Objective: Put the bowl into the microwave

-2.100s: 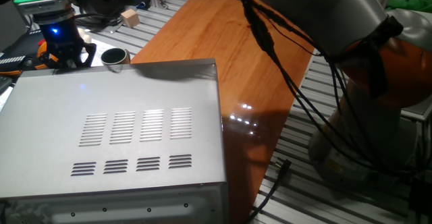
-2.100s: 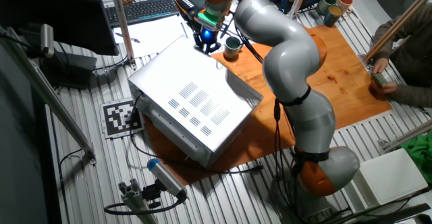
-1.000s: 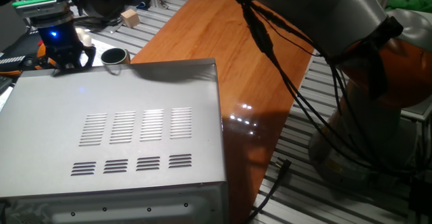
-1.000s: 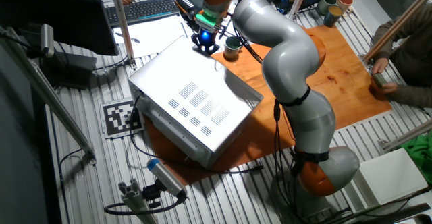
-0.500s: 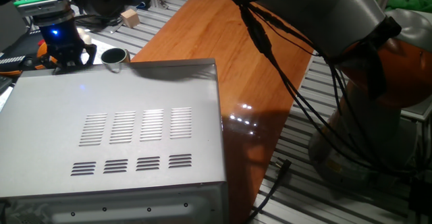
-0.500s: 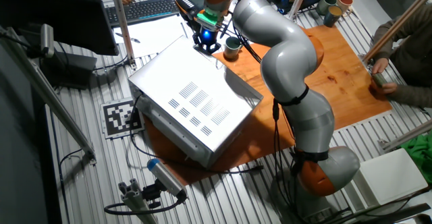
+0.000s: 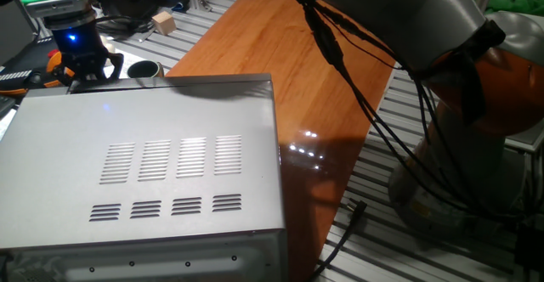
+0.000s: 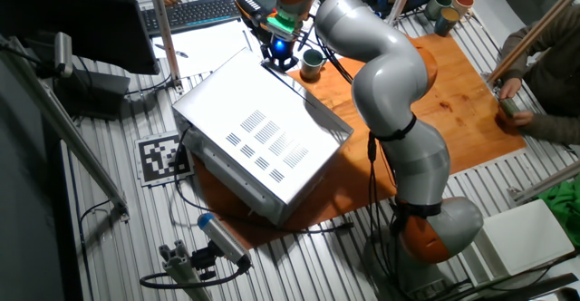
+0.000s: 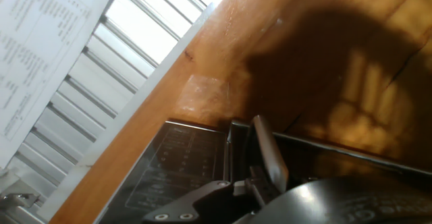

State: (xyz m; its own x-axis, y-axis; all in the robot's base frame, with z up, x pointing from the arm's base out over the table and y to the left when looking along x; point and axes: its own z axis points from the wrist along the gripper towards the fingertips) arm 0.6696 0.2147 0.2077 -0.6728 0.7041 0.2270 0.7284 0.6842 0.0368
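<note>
The gripper (image 7: 87, 64) had shifted slightly beside the microwave (image 7: 153, 172); its grip state could not be told. It might knock the bowl (image 7: 144, 70) just beside.

The microwave (image 7: 161, 172) is a big boxy silver-grey oven standing on the wooden table, with two rows of vent slots cut into its flat top panel. In the hand view its dark glossy front (image 9: 175, 177) with a pale handle shows from above. The bowl (image 7: 144, 69) is a small round ceramic cup with a dull grey-green wall and a dark inside. It stands upright on the table just beyond the microwave's far top edge (image 8: 313, 63).
</note>
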